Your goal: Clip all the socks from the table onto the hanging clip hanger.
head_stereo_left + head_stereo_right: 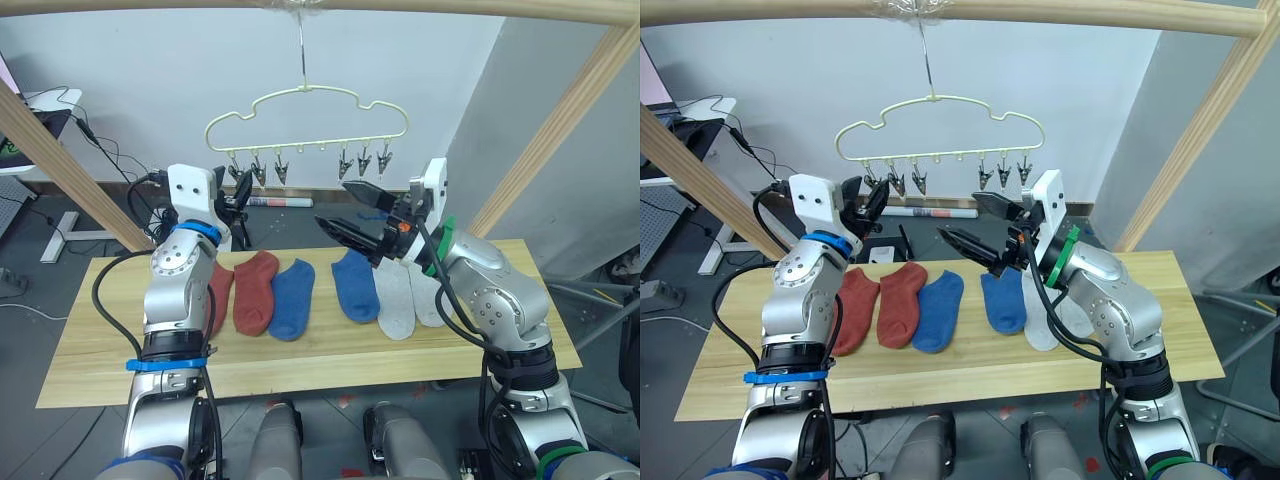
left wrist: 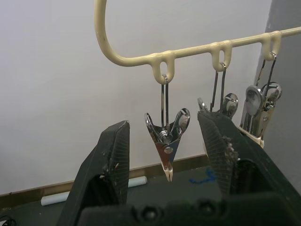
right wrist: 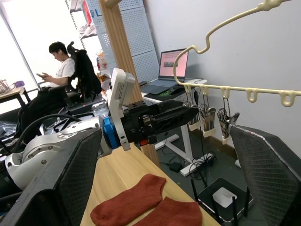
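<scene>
- Head views: six socks lie in a row on the counter [image 1: 330, 355]: rust-red pair [image 1: 255, 290], blue pair [image 1: 354, 283], light grey pair [image 1: 397, 300]. The clip hanger [image 1: 305, 120] hangs above from a wooden pole [image 1: 420, 8], clips bare.
- Left wrist view: left tool [image 2: 164, 160] part open, empty, a metal clip [image 2: 166, 136] between its fingers, untouched.
- Right wrist view: right tool [image 3: 164, 174] spread, empty, raised above the counter; a seated person [image 3: 59, 70] behind.

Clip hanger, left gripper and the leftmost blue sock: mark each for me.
clip hanger [image 1: 300, 92]: left eye view, top of wire outline.
left gripper [image 2: 164, 141]: left wrist view, between open fingertips.
leftmost blue sock [image 1: 291, 300]: left eye view, mid-fabric.
</scene>
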Tool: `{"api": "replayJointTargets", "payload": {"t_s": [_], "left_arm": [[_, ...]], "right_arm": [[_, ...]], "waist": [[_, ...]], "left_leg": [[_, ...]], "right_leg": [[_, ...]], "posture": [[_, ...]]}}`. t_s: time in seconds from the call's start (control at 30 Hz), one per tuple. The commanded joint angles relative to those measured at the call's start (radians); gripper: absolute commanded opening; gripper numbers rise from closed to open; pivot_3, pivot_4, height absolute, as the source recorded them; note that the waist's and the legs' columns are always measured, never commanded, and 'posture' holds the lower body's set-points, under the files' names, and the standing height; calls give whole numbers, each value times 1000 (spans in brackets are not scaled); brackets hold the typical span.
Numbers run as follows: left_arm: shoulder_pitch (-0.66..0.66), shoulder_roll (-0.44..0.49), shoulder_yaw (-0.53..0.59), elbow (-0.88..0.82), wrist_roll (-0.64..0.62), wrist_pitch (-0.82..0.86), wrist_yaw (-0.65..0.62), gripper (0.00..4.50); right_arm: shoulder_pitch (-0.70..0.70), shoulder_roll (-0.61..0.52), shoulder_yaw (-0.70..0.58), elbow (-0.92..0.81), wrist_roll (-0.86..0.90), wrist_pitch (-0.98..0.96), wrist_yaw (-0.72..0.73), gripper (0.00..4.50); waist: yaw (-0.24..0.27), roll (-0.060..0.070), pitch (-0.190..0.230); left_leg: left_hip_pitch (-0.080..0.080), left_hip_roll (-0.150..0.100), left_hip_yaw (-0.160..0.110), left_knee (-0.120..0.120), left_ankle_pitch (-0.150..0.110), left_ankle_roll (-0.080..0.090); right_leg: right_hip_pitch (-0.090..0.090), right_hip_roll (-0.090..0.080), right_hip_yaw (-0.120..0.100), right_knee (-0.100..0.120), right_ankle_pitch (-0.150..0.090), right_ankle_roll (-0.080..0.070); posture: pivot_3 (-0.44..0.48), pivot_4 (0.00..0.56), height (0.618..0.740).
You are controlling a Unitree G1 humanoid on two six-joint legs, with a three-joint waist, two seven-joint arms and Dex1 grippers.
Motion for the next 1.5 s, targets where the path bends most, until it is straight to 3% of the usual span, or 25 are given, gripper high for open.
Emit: {"api": "replayJointTargets", "payload": {"t_s": [0.03,0.5,0.6,0.7,0.87,1.13,1.3,1.5], "left_arm": [[-25,2,2,-10,6,-31,6,2518],[-42,6,-3,17,13,-58,-6,2518],[-45,5,-5,25,13,-71,-12,1917],[-49,5,-6,32,13,-78,-14,960],[-54,7,-5,32,12,-80,-17,41],[-39,22,-11,-3,15,-28,-22,13],[6,40,-18,-91,-12,71,-49,13],[34,42,-16,-124,-18,106,-49,13]], "right_arm": [[-20,-3,-22,-53,28,-6,-1,4500],[-23,2,-24,-49,26,-5,-2,4500],[-20,2,-24,-46,25,-6,-1,4500],[-16,3,-24,-47,25,-5,-3,4500],[-8,6,-21,-47,23,-3,-5,4500],[51,-87,21,26,-158,28,-108,4500],[94,-170,22,243,-360,21,-257,4500],[60,-184,25,526,-479,-55,-305,4500]], "waist": [[0,0,0],[0,0,2],[0,0,3],[0,0,4],[0,0,5],[1,0,5],[3,0,5],[-4,0,5]], "left_leg": [[0,0,0,0,0,0],[0,0,0,0,0,0],[0,0,0,0,0,0],[0,0,0,0,0,0],[0,0,0,0,0,0],[0,0,0,0,0,0],[0,0,1,0,0,0],[0,0,2,0,0,0]], "right_leg": [[0,0,0,0,0,0],[0,0,0,0,0,0],[0,0,0,0,0,0],[0,0,0,0,0,0],[0,0,0,0,0,0],[0,0,0,0,0,0],[0,-1,1,0,0,1],[-1,0,2,0,0,1]], "posture": [[-52,257,740],[-48,257,740],[-48,257,740],[-47,256,740],[-45,256,740],[-29,252,740],[-22,244,740],[-13,232,740]]}}
